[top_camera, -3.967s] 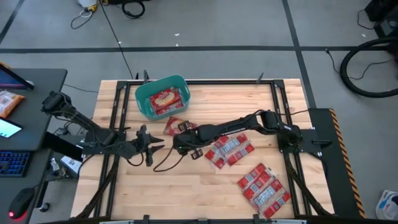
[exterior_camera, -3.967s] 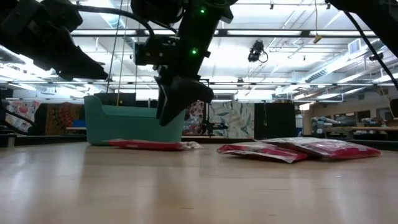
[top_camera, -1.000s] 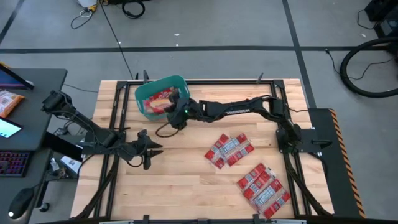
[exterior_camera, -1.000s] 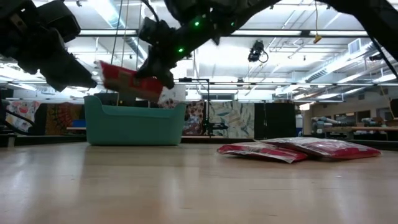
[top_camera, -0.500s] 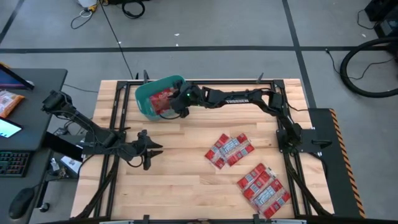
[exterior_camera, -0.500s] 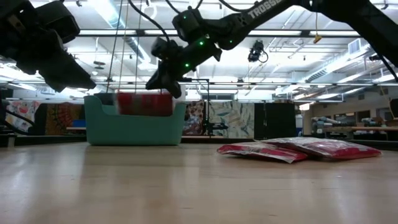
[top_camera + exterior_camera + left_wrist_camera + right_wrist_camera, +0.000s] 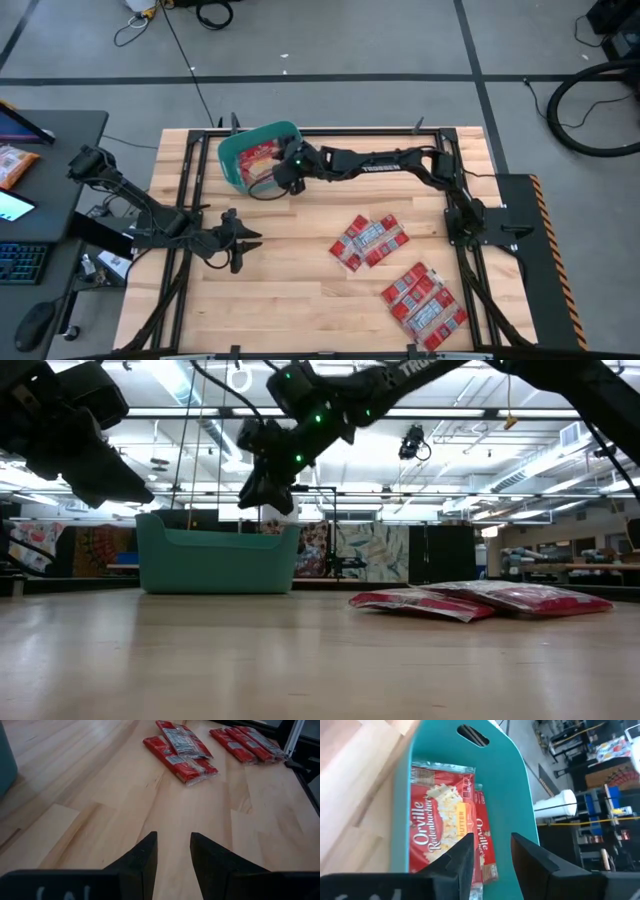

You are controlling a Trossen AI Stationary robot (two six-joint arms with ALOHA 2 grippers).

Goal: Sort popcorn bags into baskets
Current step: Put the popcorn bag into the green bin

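Note:
The teal tub [image 7: 236,165] stands near the table's far left corner, with red popcorn bags [image 7: 436,836] lying flat inside it. My right gripper [image 7: 283,178] hovers open and empty over the tub's right rim, above the tub [image 7: 215,560] in the low view. More bags lie flat on the table in two clusters [image 7: 368,240] [image 7: 424,300]. My left gripper [image 7: 246,243] waits open above bare wood near the left side, well short of the bags [image 7: 180,754].
The two clusters of bags [image 7: 480,600] lie on the table's right half. Black frame rails [image 7: 450,170] run along the table's sides. Bare wood [image 7: 290,290] stretches between my left gripper and the nearer cluster. A desk with a keyboard stands beyond the left edge.
A second ago my right gripper held a red bag tilted above the tub's right rim. It has let go: the bag fell past the rim and now lies in the tub on the others. The gripper has stayed above the rim. My left arm has kept still.

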